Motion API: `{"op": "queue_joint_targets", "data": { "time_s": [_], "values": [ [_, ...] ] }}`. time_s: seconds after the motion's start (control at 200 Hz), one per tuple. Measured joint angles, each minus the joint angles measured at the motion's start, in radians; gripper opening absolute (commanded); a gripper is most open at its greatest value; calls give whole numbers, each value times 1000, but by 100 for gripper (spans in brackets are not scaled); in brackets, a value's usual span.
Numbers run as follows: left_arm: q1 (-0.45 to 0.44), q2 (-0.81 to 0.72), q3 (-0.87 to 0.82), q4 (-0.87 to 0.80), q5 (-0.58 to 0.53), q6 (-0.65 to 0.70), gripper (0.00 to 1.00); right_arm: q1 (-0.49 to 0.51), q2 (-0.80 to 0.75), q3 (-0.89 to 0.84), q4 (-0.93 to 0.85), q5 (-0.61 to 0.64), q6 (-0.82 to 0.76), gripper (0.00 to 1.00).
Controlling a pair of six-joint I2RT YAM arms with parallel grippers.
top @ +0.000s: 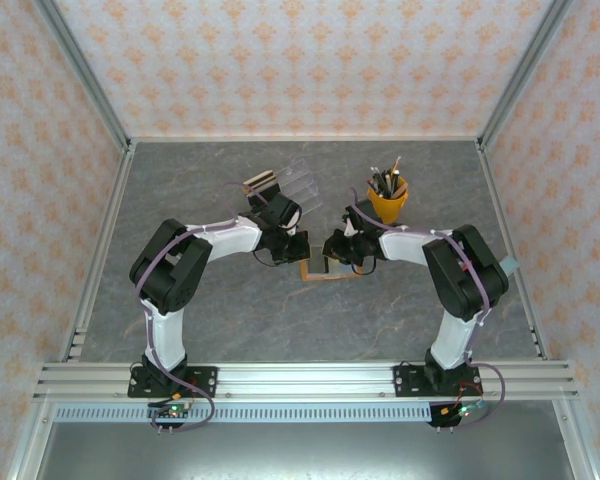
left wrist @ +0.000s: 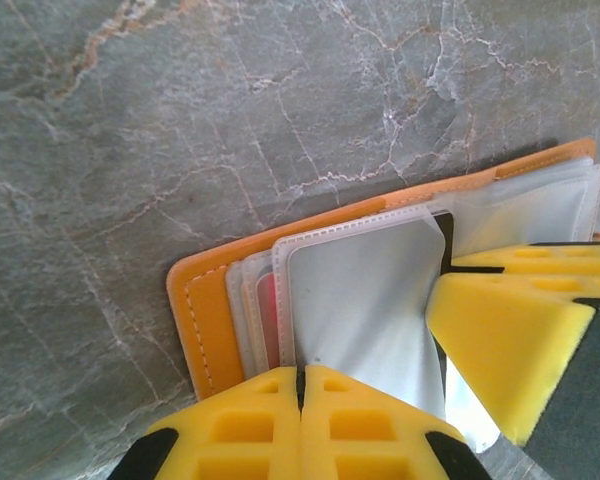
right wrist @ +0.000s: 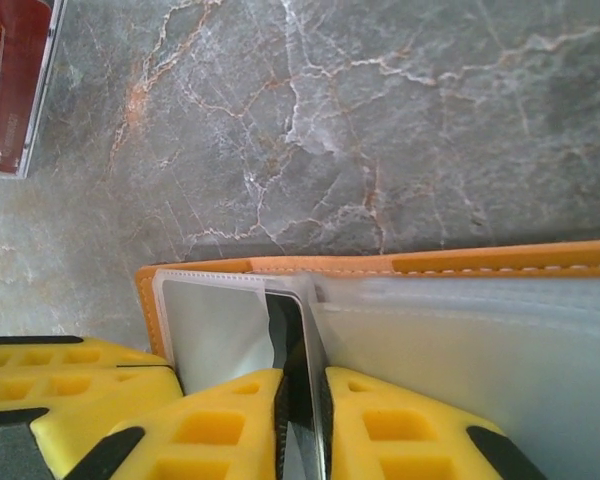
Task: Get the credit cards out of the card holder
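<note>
Yellow fingers (left wrist: 250, 425) of the left gripper (left wrist: 300, 375) are seen closest in the left wrist view, pressed flat together at the near edge of the card holder (left wrist: 205, 310). Whether a sleeve is pinched between them cannot be told.

The holder is laid open on the grey marbled table (left wrist: 180, 120). Its orange rim frames a fan of clear sleeves (left wrist: 365, 300), of which at least three can be counted. One red card (left wrist: 267, 310) is glimpsed through a sleeve at the holder's left end, a detail given by this view alone.

From the right wrist, the right gripper (right wrist: 302, 385) is shown closing on a dark card (right wrist: 283, 325) that stands on edge among the sleeves. That action cannot be made out from the left wrist. One red item in a clear case (right wrist: 10, 80) is seen well beyond the holder's corner.

From overhead, the two arms are seen meeting over the single holder, which lies between the two grippers. One yellow pen cup (top: 387, 203) stands behind the holder to the right, and one clear plastic tray (top: 298, 180) lies behind it to the left.
</note>
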Motion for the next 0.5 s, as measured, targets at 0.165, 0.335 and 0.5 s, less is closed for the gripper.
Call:
{"op": "queue_joint_targets", "data": {
  "time_s": [0.165, 0.335, 0.5],
  "values": [
    [0, 0, 2, -6, -4, 11, 16, 0, -1, 8, -23, 13, -31, 10],
    [-1, -2, 3, -5, -3, 14, 21, 5, -13, 7, -34, 45, -46, 8],
    [0, -8, 2, -6, -3, 15, 23, 11, -35, -6, -41, 90, -46, 7]
  ]
}}
